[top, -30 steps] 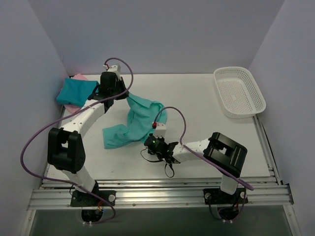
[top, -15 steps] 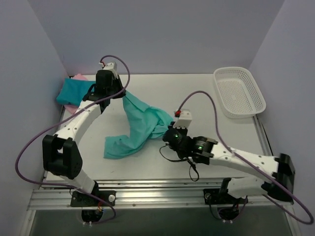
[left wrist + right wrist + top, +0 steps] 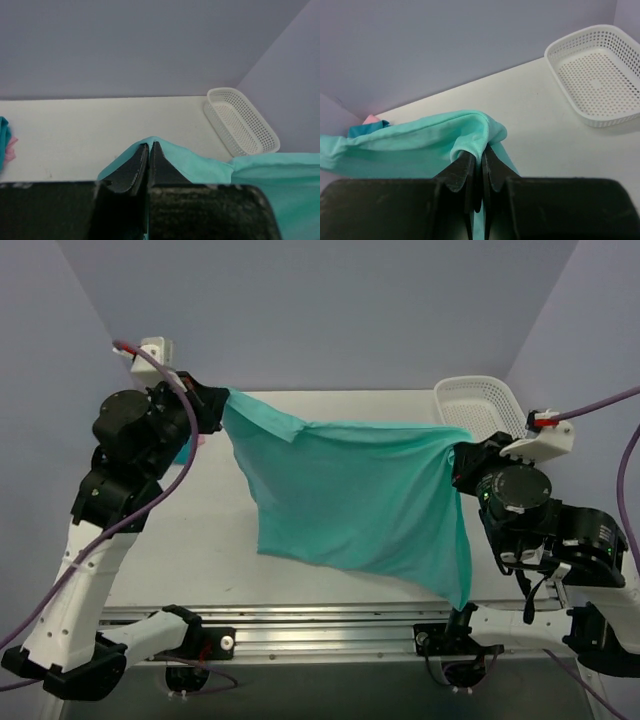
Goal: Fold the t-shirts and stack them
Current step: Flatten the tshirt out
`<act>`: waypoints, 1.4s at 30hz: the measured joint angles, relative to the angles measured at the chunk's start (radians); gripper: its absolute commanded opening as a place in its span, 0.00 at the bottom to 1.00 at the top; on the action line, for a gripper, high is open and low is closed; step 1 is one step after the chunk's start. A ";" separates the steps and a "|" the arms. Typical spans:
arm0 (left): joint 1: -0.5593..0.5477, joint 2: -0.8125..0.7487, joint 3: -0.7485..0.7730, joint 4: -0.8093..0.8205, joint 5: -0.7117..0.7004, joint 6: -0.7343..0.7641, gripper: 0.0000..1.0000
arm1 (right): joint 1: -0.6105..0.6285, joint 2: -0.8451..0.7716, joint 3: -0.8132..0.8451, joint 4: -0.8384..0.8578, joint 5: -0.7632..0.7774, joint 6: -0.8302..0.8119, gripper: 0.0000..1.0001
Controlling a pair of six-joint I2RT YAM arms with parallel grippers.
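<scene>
The light teal-green t-shirt (image 3: 350, 495) hangs spread in the air between both grippers, high above the table. My left gripper (image 3: 218, 405) is shut on its left top corner; the cloth wraps the fingertips in the left wrist view (image 3: 175, 157). My right gripper (image 3: 462, 455) is shut on the right top corner, bunched cloth (image 3: 470, 132) over its tips. The darker teal-blue t-shirt (image 3: 362, 130) and the pink t-shirt (image 3: 370, 120) lie at the table's far left, mostly hidden behind the left arm in the top view.
A white mesh basket (image 3: 475, 400) stands at the back right of the table, also in the left wrist view (image 3: 242, 125) and the right wrist view (image 3: 600, 75). Purple walls close in the back and both sides. The bare white table (image 3: 395, 410) stretches behind the shirt.
Both arms have risen and moved apart. The light teal-green shirt, crumpled on the table a second ago, is now lifted and stretched out between the two grippers.
</scene>
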 measured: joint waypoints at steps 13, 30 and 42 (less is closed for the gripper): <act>-0.077 -0.228 0.190 -0.123 0.115 -0.002 0.02 | -0.001 0.001 0.198 0.057 -0.305 -0.282 0.00; 0.060 -0.507 0.223 -0.058 0.321 -0.082 0.02 | -0.224 -0.220 0.303 0.196 -0.778 -0.294 0.00; 0.127 -0.183 0.000 0.040 0.291 -0.088 0.02 | -0.175 -0.045 0.021 0.135 -0.164 -0.179 0.00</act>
